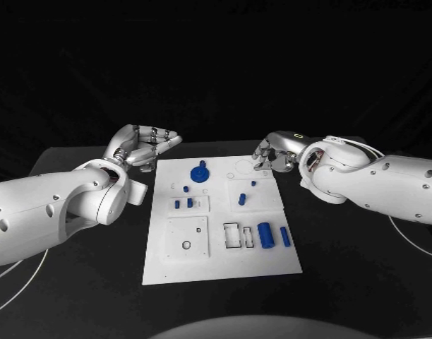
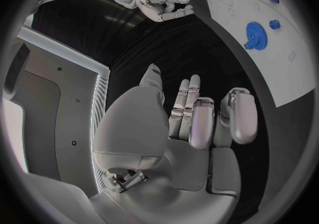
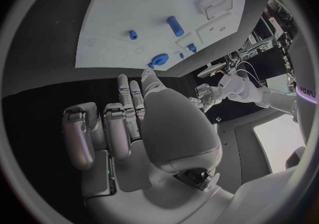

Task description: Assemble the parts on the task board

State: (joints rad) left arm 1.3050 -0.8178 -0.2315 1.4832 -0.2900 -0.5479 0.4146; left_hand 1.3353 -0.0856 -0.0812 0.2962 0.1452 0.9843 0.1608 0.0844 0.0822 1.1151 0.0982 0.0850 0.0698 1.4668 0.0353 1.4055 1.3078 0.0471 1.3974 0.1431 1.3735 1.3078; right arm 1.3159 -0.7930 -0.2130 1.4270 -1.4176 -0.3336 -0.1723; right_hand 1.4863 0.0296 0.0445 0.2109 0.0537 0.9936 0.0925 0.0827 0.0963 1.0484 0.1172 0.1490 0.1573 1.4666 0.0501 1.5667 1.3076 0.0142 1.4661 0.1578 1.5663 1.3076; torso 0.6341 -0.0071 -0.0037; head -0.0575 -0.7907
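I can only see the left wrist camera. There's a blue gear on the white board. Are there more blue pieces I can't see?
Observer: Yes. The head view shows a fat blue cylinder lying on the board, on the right side of the end nearest the robot.
Operator: Is anything next to it?
Observer: A thinner blue bar lies just to its right.
Operator: Is the right hand holding something?
Observer: No. The right wrist view shows the right hand with an empty palm and its fingers apart.
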